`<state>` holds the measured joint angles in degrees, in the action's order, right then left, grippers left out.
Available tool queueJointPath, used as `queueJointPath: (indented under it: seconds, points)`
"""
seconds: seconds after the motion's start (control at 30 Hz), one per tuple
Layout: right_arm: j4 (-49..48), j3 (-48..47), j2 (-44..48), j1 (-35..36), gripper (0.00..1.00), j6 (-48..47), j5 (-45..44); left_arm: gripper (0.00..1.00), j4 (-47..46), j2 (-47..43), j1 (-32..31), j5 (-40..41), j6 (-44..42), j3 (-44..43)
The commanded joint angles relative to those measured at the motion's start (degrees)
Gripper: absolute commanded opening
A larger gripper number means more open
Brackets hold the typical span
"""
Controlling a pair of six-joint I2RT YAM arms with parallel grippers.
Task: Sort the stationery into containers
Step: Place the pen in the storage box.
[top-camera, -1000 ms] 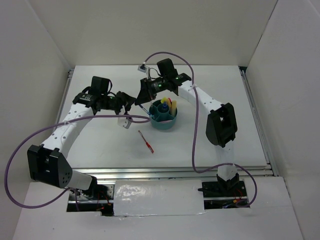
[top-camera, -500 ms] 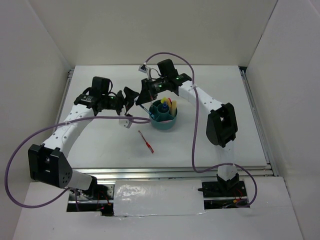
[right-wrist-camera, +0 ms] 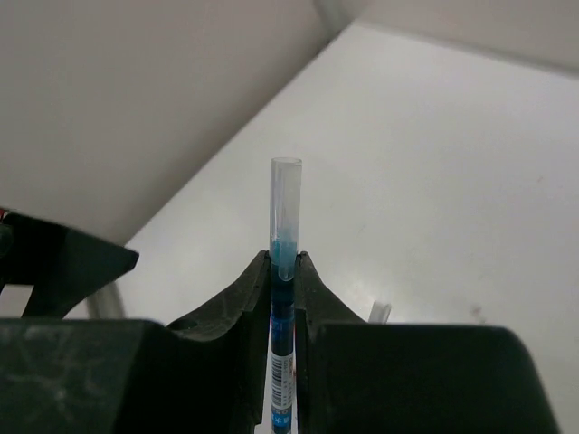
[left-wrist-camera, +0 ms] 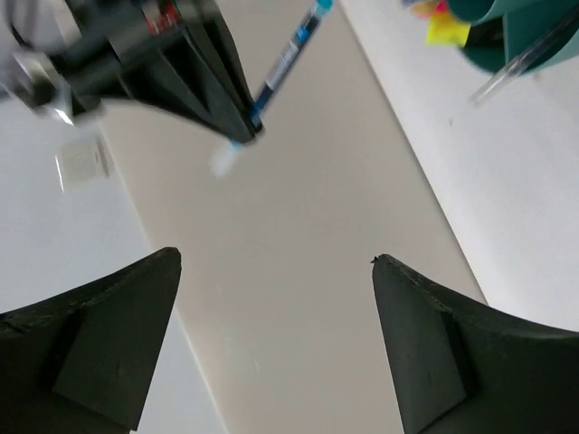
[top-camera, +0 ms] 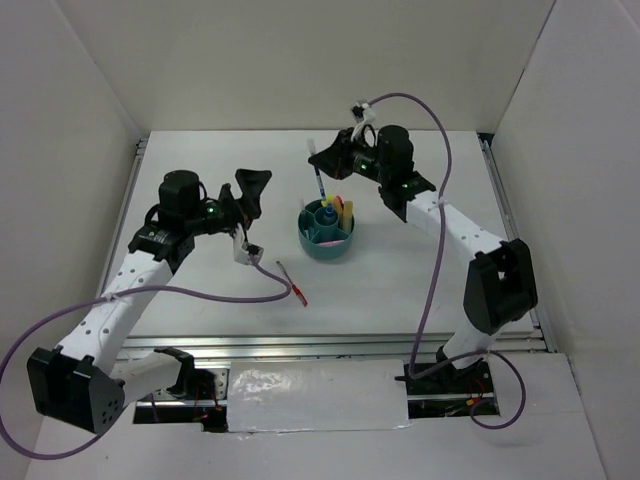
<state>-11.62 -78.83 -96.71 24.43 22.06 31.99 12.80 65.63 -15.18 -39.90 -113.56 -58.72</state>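
- The left gripper (top-camera: pixel 252 190) hovers above the table left of the organiser, its fingers spread wide and nothing between them; it touches nothing
- A thin red pen (top-camera: pixel 292 283) lies flat on the table, near-left of the organiser and apart from it
- The right gripper (top-camera: pixel 318 158) is pressed tight on a blue pen (top-camera: pixel 320 185), pinching it near its upper end; the pen hangs roughly upright, its lower end by the far left rim of the teal organiser (top-camera: pixel 312 245); whether it touches the rim I cannot tell
- The organiser holds a yellow marker (top-camera: pixel 347 211) among other pieces
- The left wrist view looks out between its own parted fingers (left-wrist-camera: pixel 118 334) at the other pincer and the slanting pen (left-wrist-camera: pixel 285 59); the right wrist view shows the pen's clear cap (right-wrist-camera: pixel 284 194) standing up past the clamped jaws
- The table (top-camera: pixel 450 290) is plain white; white walls close it in at the left, right and far sides
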Motion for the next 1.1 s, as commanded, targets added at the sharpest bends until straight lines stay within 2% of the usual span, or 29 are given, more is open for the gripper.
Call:
queueJointPath:
  seconds: [0.0, 0.03, 0.07, 0.1, 0.13, 0.17, 0.2, 0.23, 0.3, 0.33, 0.4, 0.43, 0.53, 0.67, 0.8, 1.07]
  points:
    - [-17.35, 6.83, 6.7, 3.25, 0.0, -1.05, -14.98, 0.99, -7.08, -3.48, -0.9, 7.42, 7.78, 2.03]
    - [-18.78, 8.32, 7.23, 4.13, 0.0, -2.54, -17.29, 0.99, -7.78, -3.75, -1.25, 10.08, 12.0, 2.03]
    - [-20.01, 11.04, 8.45, 6.05, 0.0, -5.16, -19.83, 0.99, -8.83, -3.75, -2.04, 12.89, 22.22, 1.42]
    - [-22.55, 12.37, 8.81, 7.12, 0.0, -6.15, -24.64, 0.99, -8.93, -2.79, -2.22, 18.75, 27.55, 0.72]
    - [-23.79, 13.34, 8.99, 8.26, 0.0, -7.46, -26.69, 0.99, -8.93, -2.0, -2.31, 21.33, 32.47, -0.25]
    - [-26.24, 15.44, 9.34, 10.36, 0.0, -10.0, -28.8, 0.99, -9.02, 0.1, -2.22, 24.75, 43.4, -2.69]
    - [-27.57, 16.41, 9.43, 11.6, 0.0, -11.24, -30.91, 0.99, -8.67, 1.33, -1.87, 27.91, 48.73, -4.02]
    - [-28.97, 17.47, 9.34, 12.92, 0.0, -12.21, -37.2, 0.99, -7.71, 2.74, -0.74, 32.82, 57.66, -7.34]
    - [-32.76, 19.23, 8.56, 17.21, 0.0, -16.5, -45.13, 0.99, -4.98, 5.91, 0.84, 36.19, 66.58, -9.91]
    - [-35.03, 21.15, 8.12, 18.54, 0.0, -17.66, -51.7, 0.99, -4.63, 6.61, 2.68, 38.47, 75.24, -11.23]
    - [-41.96, 22.92, 6.8, 20.82, 0.0, -19.94, -56.67, 0.99, -2.88, 7.5, 4.88, 38.58, 82.23, -11.86]
    - [-41.39, 22.41, 6.18, 20.84, 0.0, -19.78, -57.47, 0.99, -2.69, 7.41, 6.81, 37.54, 88.36, -11.34]
    - [-39.01, 21.87, 4.87, 20.58, 0.0, -18.72, -57.04, 0.99, -4.53, 5.22, 9.11, 34.64, 95.69, -8.19]
    - [-42.43, 22.93, 2.93, 20.57, 0.0, -19.95, -55.03, 0.99, -8.14, 1.44, 9.2, 34.01, 99.66, -4.13]
    - [-43.84, 23.63, 1.35, 20.57, 0.0, -21.44, -52.38, 0.99, -6.39, 1.61, 9.38, 35.85, 103.79, -3.95]
    - [-46.11, 24.68, -2.51, 20.49, 0.0, -23.82, -50.18, 0.99, -6.03, -0.58, 9.64, 36.47, 105.21, -1.66]
